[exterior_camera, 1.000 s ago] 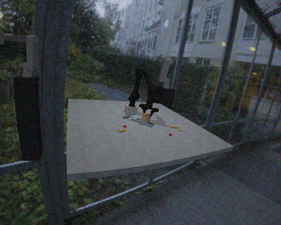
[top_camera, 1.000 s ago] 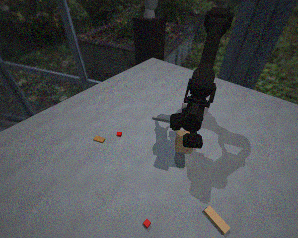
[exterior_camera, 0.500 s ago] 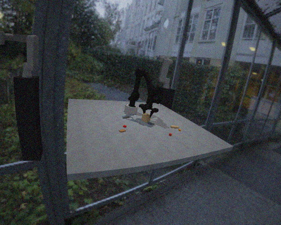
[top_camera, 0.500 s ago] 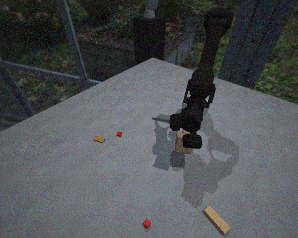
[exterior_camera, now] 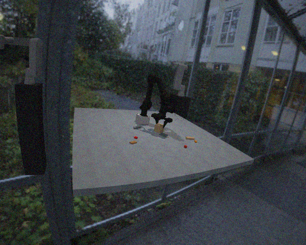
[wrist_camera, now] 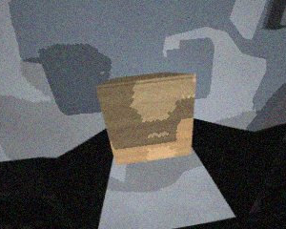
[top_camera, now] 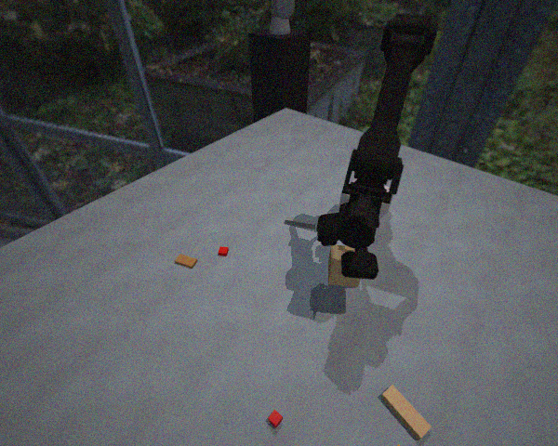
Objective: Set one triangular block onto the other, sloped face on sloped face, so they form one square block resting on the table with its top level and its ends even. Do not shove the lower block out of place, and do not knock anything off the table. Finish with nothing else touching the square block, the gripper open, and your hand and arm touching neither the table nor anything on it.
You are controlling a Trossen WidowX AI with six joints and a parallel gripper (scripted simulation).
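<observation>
One grey table (top_camera: 126, 335) carries everything. The black arm (top_camera: 390, 120) reaches in from 1 o'clock to table centre. Its gripper (top_camera: 352, 254) is clenched on a tan wooden block (top_camera: 339, 276), which sits at centre with its shadow just below; whether it is lifted or resting, and whether a second wedge lies under it, cannot be told. A long tan plank (top_camera: 405, 411) lies at 5 o'clock, a small tan tile (top_camera: 185, 260) at 9 o'clock, and red cubes at 9 (top_camera: 223, 250) and 6 o'clock (top_camera: 274, 418).

Risk, as judged: a crooked descent would shove the lower wedge; early release on the slope would let the upper one slide.
</observation>
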